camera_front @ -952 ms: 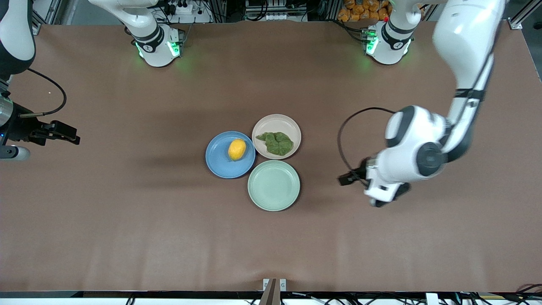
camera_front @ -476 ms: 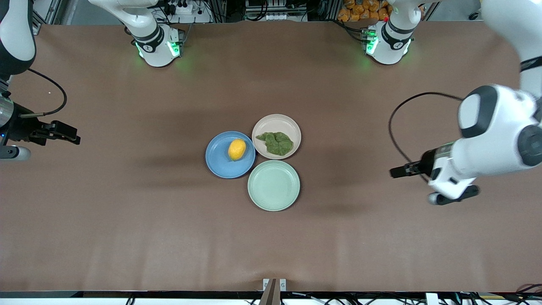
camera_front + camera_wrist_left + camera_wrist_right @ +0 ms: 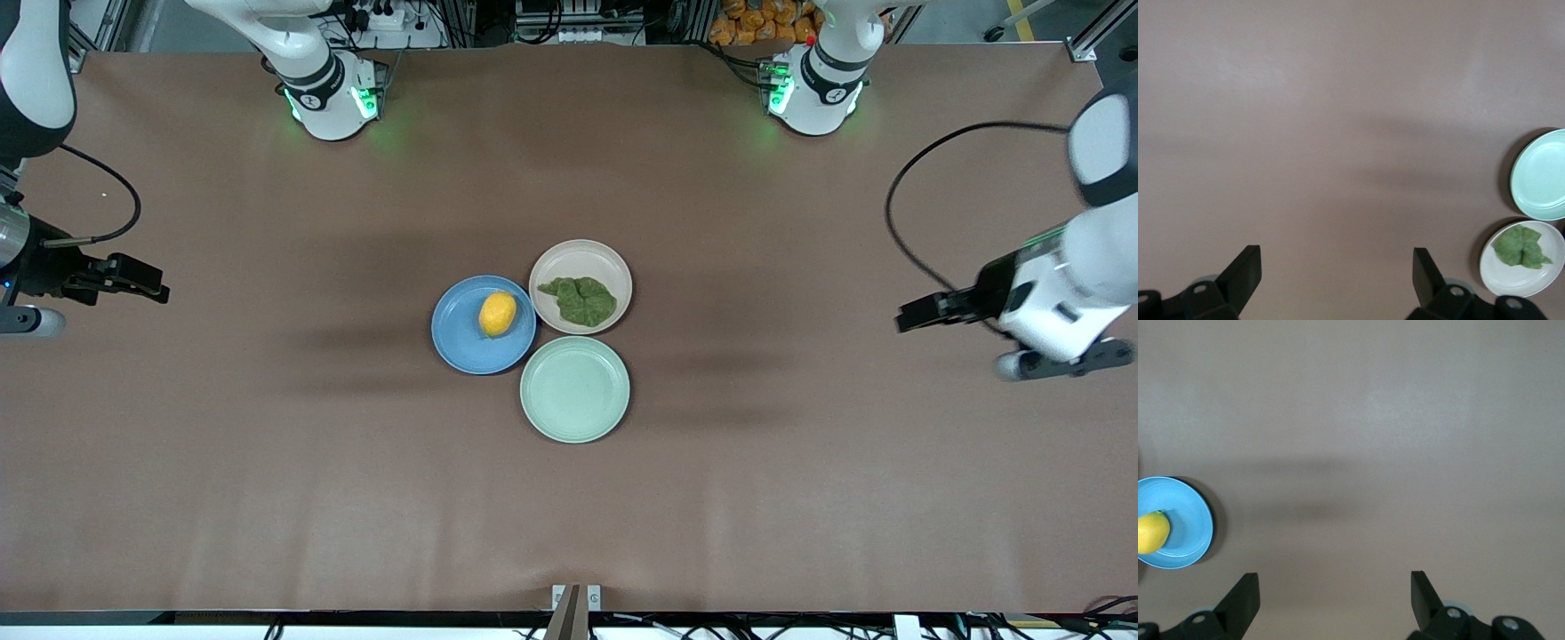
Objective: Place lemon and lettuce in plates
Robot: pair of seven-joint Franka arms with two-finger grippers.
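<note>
The lemon [image 3: 497,314] lies on the blue plate [image 3: 462,345] at the table's middle. The lettuce [image 3: 582,300] lies on the beige plate [image 3: 582,248] beside it. My left gripper [image 3: 1065,360] is open and empty, up over bare table at the left arm's end, well apart from the plates. Its wrist view shows the open fingers [image 3: 1245,267], the lettuce [image 3: 1521,247] and the beige plate [image 3: 1511,290]. My right gripper [image 3: 22,320] waits open and empty over the right arm's end. Its wrist view shows the lemon [image 3: 1151,532] on the blue plate [image 3: 1190,520].
An empty mint-green plate [image 3: 574,388] touches both plates on the side nearer the front camera, and also shows in the left wrist view [image 3: 1541,175]. The brown table mat [image 3: 267,444] is bare around the three plates.
My left arm has swung away from the plates toward its own end of the table, gripper open and empty. The right arm, the lemon and the lettuce have not moved.
</note>
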